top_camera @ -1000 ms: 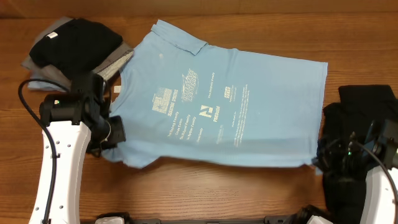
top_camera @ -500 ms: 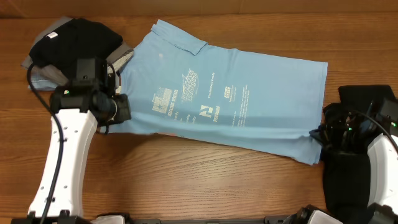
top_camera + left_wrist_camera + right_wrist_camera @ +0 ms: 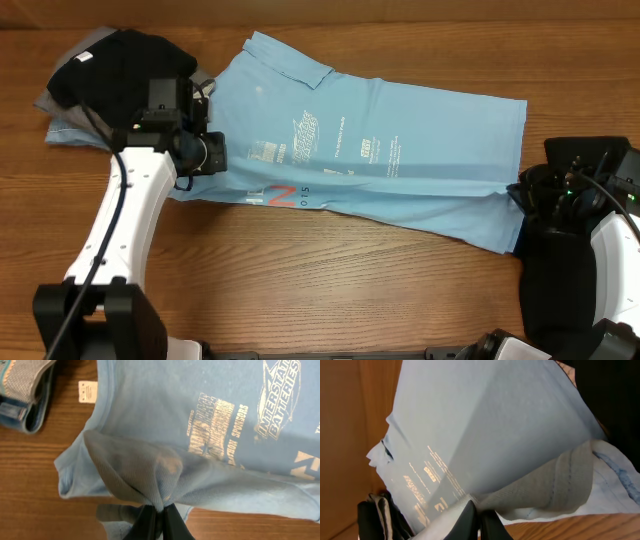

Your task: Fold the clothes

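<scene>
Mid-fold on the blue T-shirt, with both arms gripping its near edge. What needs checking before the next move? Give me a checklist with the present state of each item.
1. Left fingers shut on the T-shirt: ok, fabric is pinched between them.
2. Right fingers shut on the shirt's other end: ok, the hem is pinched.
3. Lifted flap smooth between the two grips: not ok, it bunches around the left pinch.
4. Far half of the shirt flat on the table: ok.
5. Dark pile clear of the shirt: cannot tell, the left arm hides where they meet.
</scene>
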